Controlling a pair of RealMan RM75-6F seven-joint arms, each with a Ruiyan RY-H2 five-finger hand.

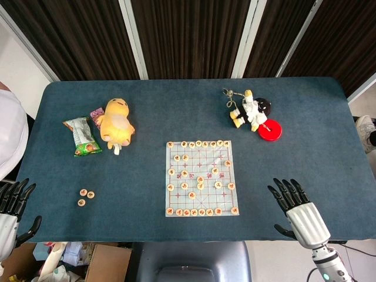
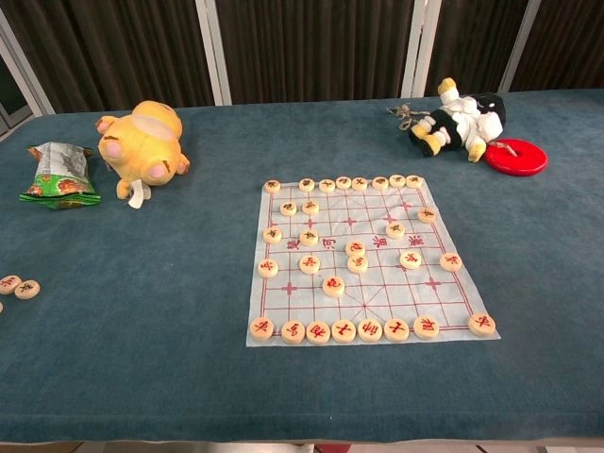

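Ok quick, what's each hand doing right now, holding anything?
Left hand: open, fingers spread, holding nothing.
Right hand: open, fingers spread, holding nothing.

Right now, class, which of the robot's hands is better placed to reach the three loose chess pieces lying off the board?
The left hand: open at the table's near edge, close to the loose pieces. The right hand sits beyond the chess board.
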